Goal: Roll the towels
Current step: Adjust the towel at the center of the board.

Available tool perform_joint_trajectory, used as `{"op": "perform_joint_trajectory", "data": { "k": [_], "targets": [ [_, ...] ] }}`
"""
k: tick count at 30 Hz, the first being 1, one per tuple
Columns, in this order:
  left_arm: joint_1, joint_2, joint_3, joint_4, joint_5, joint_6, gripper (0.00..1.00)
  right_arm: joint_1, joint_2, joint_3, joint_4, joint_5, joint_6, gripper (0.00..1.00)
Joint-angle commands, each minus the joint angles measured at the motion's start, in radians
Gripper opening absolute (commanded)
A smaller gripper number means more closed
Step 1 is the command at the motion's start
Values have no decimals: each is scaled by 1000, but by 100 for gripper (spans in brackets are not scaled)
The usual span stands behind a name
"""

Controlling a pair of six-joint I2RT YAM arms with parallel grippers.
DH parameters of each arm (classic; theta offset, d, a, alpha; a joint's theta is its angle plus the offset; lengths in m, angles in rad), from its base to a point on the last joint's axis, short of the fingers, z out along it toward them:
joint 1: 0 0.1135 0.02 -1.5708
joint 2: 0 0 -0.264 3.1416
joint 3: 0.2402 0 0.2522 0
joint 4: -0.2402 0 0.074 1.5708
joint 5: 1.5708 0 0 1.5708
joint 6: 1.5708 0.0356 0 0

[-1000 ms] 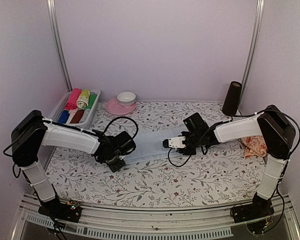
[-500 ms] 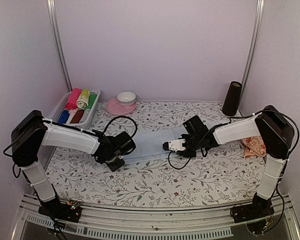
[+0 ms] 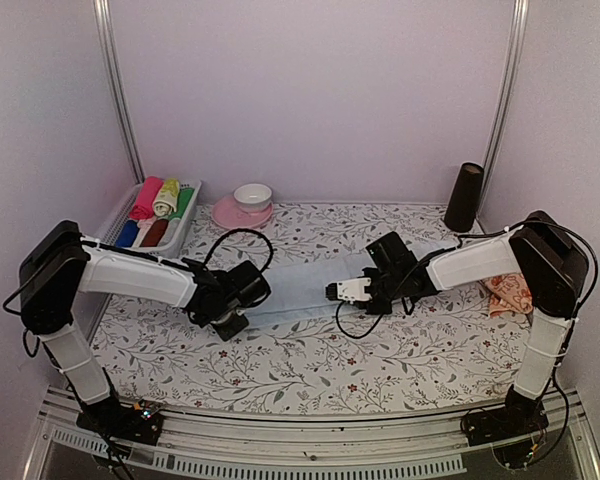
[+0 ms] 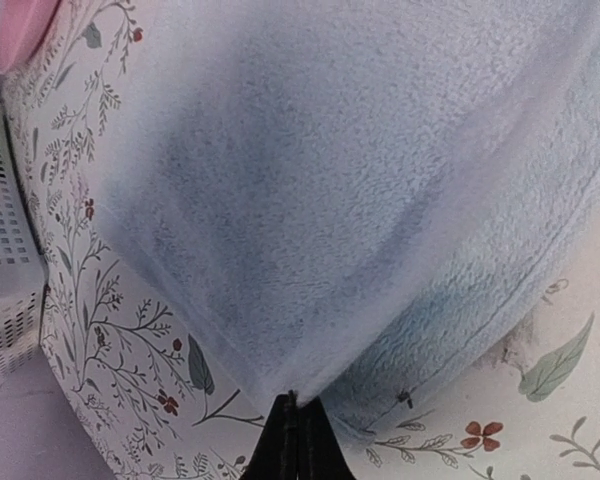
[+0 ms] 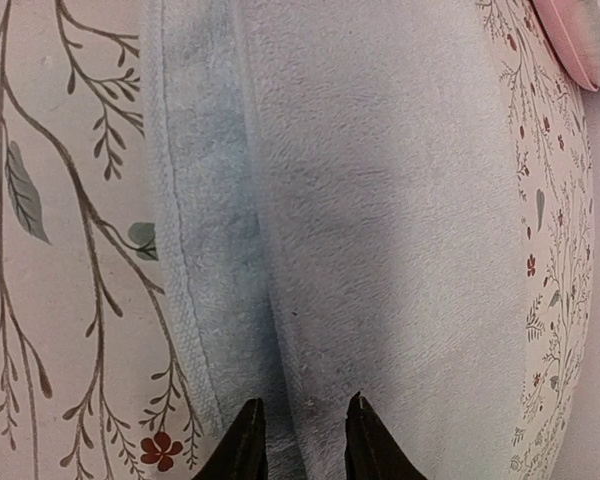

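- The pale blue towel (image 3: pixel 298 287) is lying spread flat just nearside of the pink plate (image 3: pixel 228 215), with no roll showing in it.
- The left gripper (image 4: pixel 293 420) is clenching the towel end nearest the plate, tenting the cloth up into its tips.
- The right gripper (image 5: pixel 302 410) is standing astride a crease near the middle of the towel, fingers apart, not pinching yet.
- The peach-orange towel (image 3: pixel 508 292) is sitting crumpled far right of the plate, untouched.
- Both towels are looking unrolled to me, so nearly everything is remaining.
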Motion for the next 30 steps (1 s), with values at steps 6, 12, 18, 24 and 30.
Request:
{"op": "perform_joint_trajectory", "data": {
  "k": [6,12,18,24,30],
  "targets": [
    [2,-72,23,-16,-30,-17,0,6,22,-21,49,30,15,25],
    [2,-75,27,-16,-53,-23,0,12,16,-31,52,22,7,33],
    [2,-83,28,-16,-85,-36,0,16,27,-32,73,45,10,35],
    [1,-101,24,-13,-107,-43,0,19,42,-37,115,93,16,32],
    [0,-107,19,-10,-106,-44,0,19,41,-40,141,111,20,20]
  ]
}}
